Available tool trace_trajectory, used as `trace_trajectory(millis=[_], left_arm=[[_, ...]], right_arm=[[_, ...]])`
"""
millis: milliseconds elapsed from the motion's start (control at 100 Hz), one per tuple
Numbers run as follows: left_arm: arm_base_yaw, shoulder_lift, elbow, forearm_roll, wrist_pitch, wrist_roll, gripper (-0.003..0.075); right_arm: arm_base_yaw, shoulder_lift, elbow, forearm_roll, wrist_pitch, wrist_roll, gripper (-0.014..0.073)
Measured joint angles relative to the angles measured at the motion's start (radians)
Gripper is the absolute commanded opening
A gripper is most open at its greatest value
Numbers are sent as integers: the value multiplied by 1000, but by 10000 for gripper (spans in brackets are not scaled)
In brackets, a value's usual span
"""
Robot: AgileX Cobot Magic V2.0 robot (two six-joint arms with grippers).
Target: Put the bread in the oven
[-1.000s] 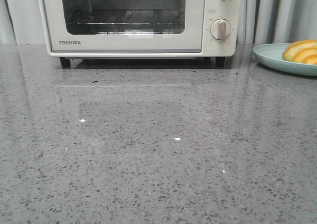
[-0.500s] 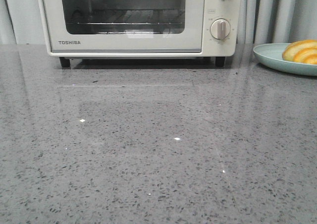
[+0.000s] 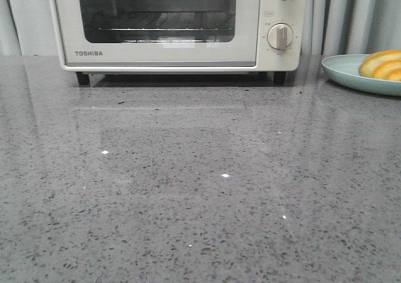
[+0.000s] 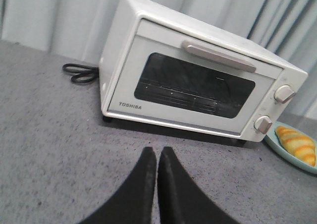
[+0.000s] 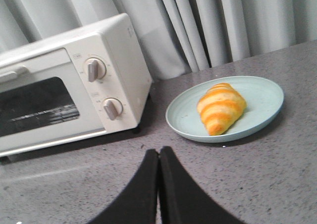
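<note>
The cream-white TOSHIBA oven [image 3: 169,26] stands at the back of the grey counter with its glass door closed; it also shows in the left wrist view [image 4: 193,85] and the right wrist view [image 5: 64,85]. The bread [image 3: 382,64], a golden striped croissant, lies on a pale green plate [image 3: 348,73] at the far right, and shows in the right wrist view [image 5: 220,107] and the left wrist view [image 4: 296,143]. My left gripper [image 4: 157,152] is shut and empty, above the counter in front of the oven. My right gripper [image 5: 159,152] is shut and empty, short of the plate [image 5: 185,120].
A black power cord [image 4: 79,73] lies coiled on the counter beside the oven's left side. Grey curtains [image 5: 218,26] hang behind the counter. The oven's handle [image 4: 218,56] runs along the top of its door, and two knobs [image 5: 104,87] sit on its right.
The front view has shifted very slightly; nothing on the counter has moved.
</note>
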Motion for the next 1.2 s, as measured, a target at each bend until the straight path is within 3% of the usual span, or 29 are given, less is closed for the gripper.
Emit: trace_trajectory(millis=[230, 590, 870, 1200], left_arm=[[-152, 349, -312, 6, -21, 165, -21], [-273, 874, -764, 29, -27, 207, -22], [-293, 1100, -937, 54, -17, 208, -22], [-297, 1246, -1036, 61, 0, 208, -22]], right_arm=[[0, 147, -57, -22, -9, 2, -48], [0, 149, -59, -22, -9, 0, -48], [0, 149, -59, -22, -9, 0, -48], [0, 149, -59, -22, -9, 2, -48]])
